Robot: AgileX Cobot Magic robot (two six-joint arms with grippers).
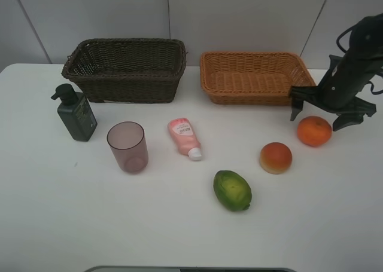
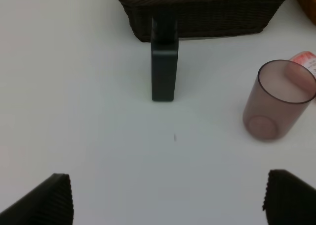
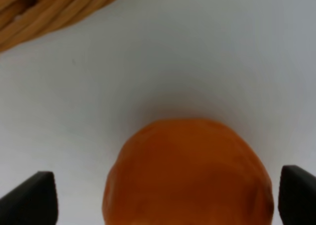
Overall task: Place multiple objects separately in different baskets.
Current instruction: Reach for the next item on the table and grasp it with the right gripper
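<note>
White table [image 1: 179,230], grey wall [image 1: 239,15], left fingers [image 2: 47,202] wide, right fingers [image 3: 32,198] wide, seemingly flanking orange [image 3: 187,170].

The orange [image 1: 314,131] beside the black right claw [image 1: 319,118] is coloured plain orange, and a woven orange-tan basket [image 1: 251,95] is seen just beyond it. Off to the claw's left, a red-yellow fruit [image 1: 276,157], a green fruit [image 1: 232,190] and a dark brown basket [image 1: 128,86] are seen.

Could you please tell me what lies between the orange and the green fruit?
The peach lies between the orange and the green fruit, touching neither, as the high view shows.
</note>
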